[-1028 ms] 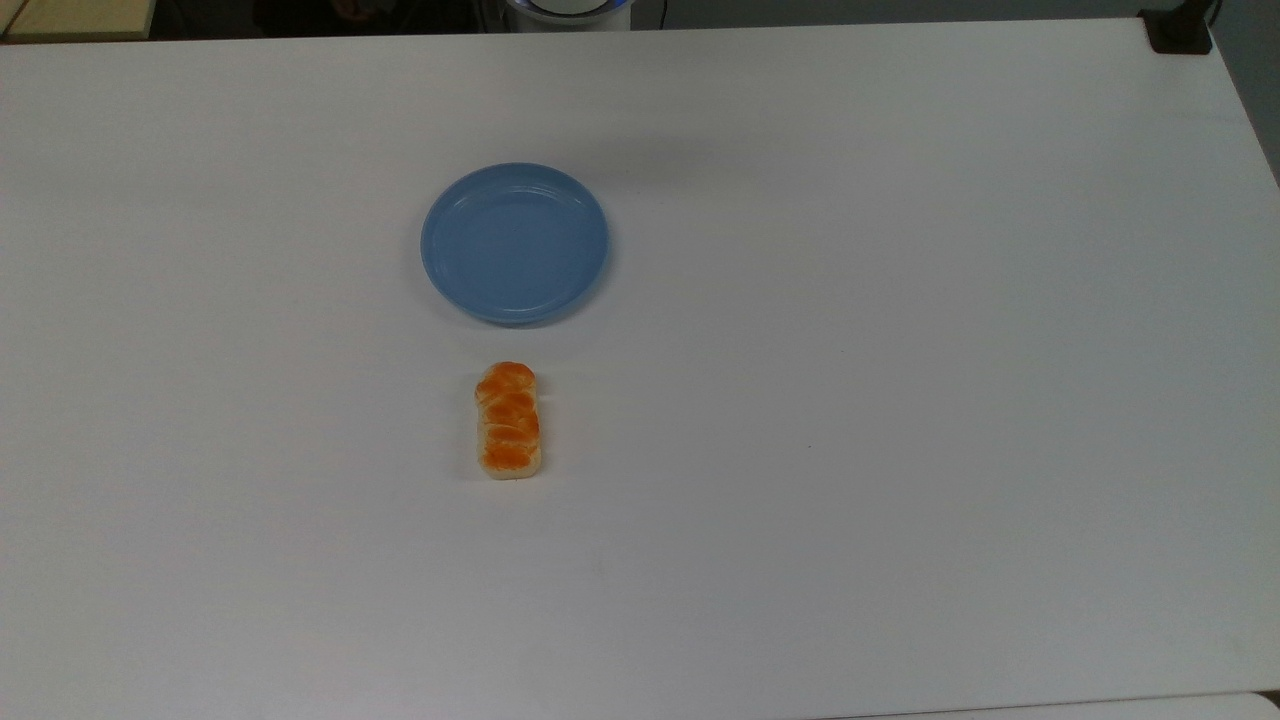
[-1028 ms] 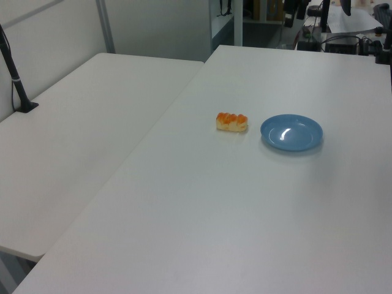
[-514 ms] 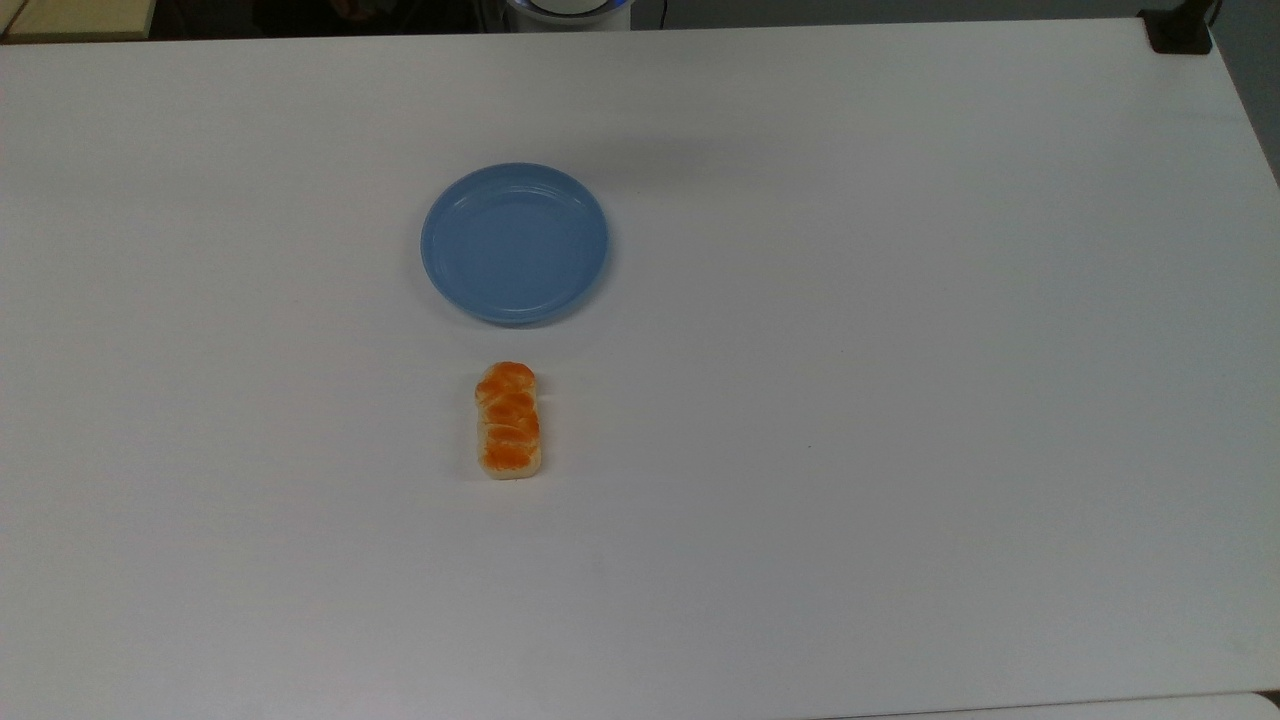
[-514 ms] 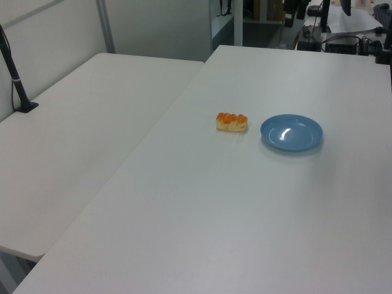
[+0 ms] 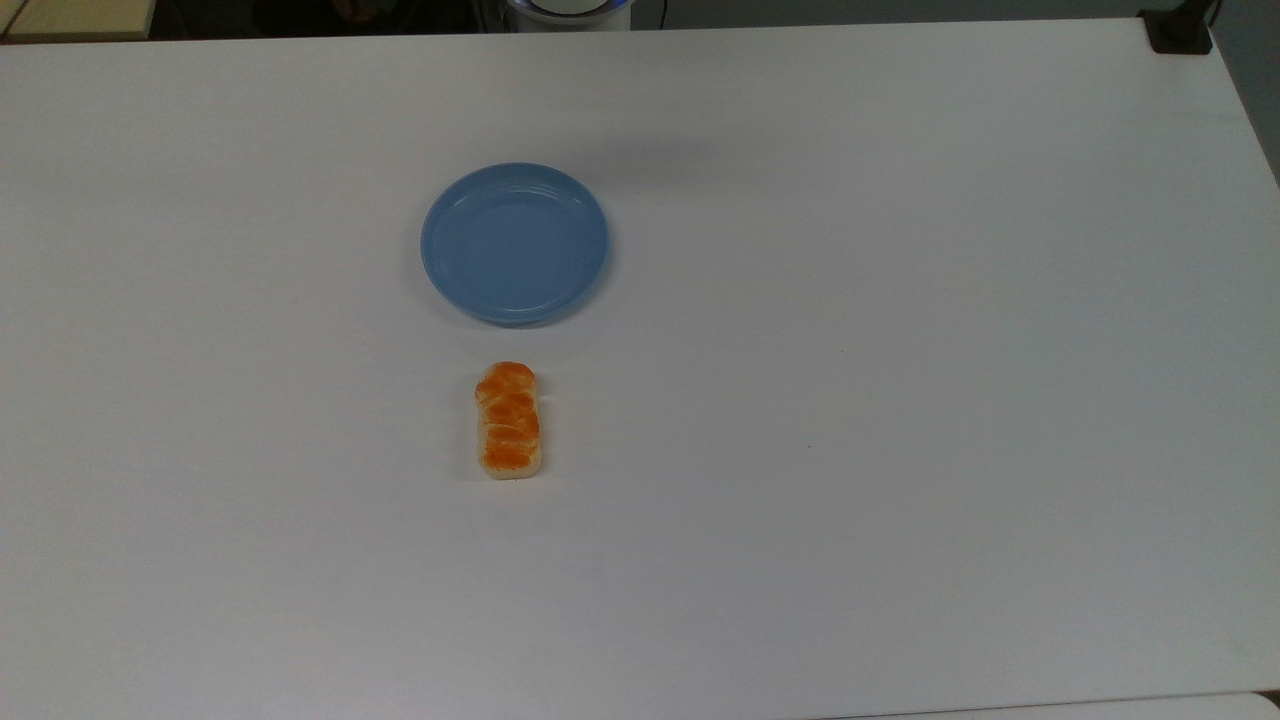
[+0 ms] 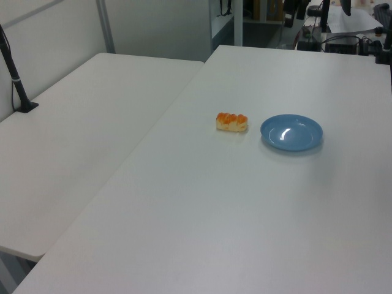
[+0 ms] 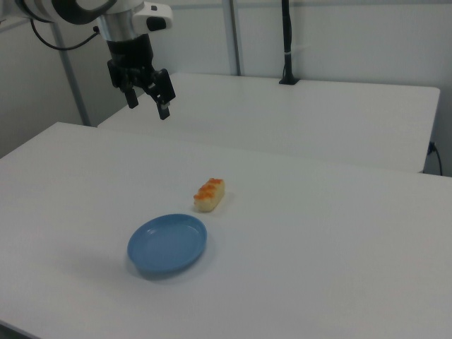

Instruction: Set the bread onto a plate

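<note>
The bread (image 5: pixel 510 420) is a small loaf with orange-brown humps and pale sides, lying flat on the white table just below the plate in the top view. In the left view the bread (image 6: pixel 232 122) lies to the plate's left, and in the right view the bread (image 7: pixel 210 194) sits behind it. The light-blue plate (image 5: pixel 515 243) (image 6: pixel 291 132) (image 7: pixel 168 245) is bare. High above the table in the right view's upper left hangs my gripper (image 7: pixel 147 101), open, with nothing between its fingers, well away from both bread and plate.
The white table (image 5: pixel 900 400) spreads wide around both objects. A second white table (image 6: pixel 73 135) adjoins it on the left view's left, with a black post (image 6: pixel 15 79) on it. Black equipment and cables (image 6: pixel 343 37) stand at the table's far end in the left view.
</note>
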Action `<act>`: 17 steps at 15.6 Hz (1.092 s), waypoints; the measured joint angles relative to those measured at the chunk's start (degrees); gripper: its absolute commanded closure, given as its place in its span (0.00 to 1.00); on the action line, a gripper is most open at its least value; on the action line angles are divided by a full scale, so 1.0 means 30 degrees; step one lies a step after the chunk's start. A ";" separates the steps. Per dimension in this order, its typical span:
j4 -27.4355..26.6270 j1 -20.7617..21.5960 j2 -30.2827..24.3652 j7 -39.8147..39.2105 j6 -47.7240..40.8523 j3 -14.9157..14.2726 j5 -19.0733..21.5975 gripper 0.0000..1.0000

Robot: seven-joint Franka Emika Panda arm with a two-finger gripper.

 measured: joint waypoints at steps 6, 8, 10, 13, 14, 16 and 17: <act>-0.0006 0.0009 0.0002 -0.0001 0.0000 0.0042 0.0000 0.00; -0.0007 0.0010 0.0003 -0.0001 0.0000 0.0044 0.0000 0.00; -0.0023 0.0018 0.0018 -0.0001 0.0000 0.0058 0.0000 0.00; -0.0111 0.0021 0.0068 -0.0044 0.0000 0.0193 0.0000 0.00; -0.0140 0.0021 0.0079 -0.0058 0.0000 0.0231 0.0000 0.00; -0.0171 0.0021 0.0142 -0.0104 0.0007 0.0249 0.0000 0.00; -0.0181 0.0017 0.0219 -0.0139 0.0124 0.0249 0.0000 0.00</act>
